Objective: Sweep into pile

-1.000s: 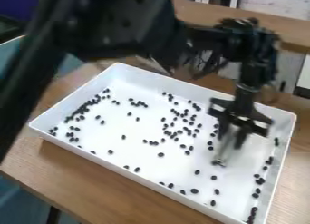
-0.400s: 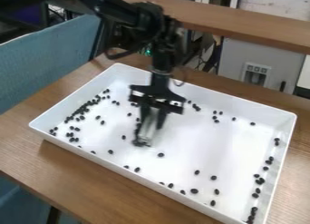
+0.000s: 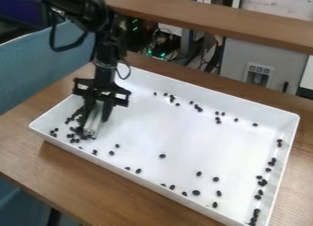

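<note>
Our tool (image 3: 96,123) pinches a pale strip (image 3: 92,125) low in the left end of the white tray (image 3: 245,106). It has crossed over from the middle, and the loose beans there have gone left with it, so we judge this sweep is feeding the pile. Those dark beans (image 3: 72,135) are now bunched beside the strip's lower end, mostly on its left; stray beans (image 3: 196,192) remain well apart, near the other walls.

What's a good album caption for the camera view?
A robot's pincer holds a pale tool among dark bits scattered in a white tray.
</note>
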Controlling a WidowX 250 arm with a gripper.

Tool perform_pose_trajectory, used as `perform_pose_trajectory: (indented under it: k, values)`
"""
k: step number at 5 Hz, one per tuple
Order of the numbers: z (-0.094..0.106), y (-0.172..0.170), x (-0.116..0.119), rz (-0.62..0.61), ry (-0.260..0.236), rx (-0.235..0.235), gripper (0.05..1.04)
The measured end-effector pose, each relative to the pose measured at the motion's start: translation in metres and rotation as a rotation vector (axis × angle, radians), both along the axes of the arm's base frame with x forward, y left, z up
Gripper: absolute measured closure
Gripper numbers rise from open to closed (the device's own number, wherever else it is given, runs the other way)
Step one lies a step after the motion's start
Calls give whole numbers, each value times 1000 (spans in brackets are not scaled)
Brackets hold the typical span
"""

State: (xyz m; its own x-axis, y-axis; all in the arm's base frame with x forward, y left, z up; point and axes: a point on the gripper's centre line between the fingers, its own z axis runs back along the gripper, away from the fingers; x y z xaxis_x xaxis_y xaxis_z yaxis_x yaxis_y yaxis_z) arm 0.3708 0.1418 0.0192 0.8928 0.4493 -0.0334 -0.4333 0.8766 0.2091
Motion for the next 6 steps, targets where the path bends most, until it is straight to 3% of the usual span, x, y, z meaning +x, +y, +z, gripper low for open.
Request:
perform_pose_trajectory:
  k: [1,2,3,4,5,6]
  values:
    - [24,-38,19,-123,-67,6,692]
    - [31,-106,39,-332,-126,-44,692]
    - [30,-148,42,-422,-157,-74,693]
    - [30,-194,28,-525,-186,-140,692]
    - [14,-242,6,-575,-160,-206,692]
    - [12,-291,-12,-565,-158,-256,693]
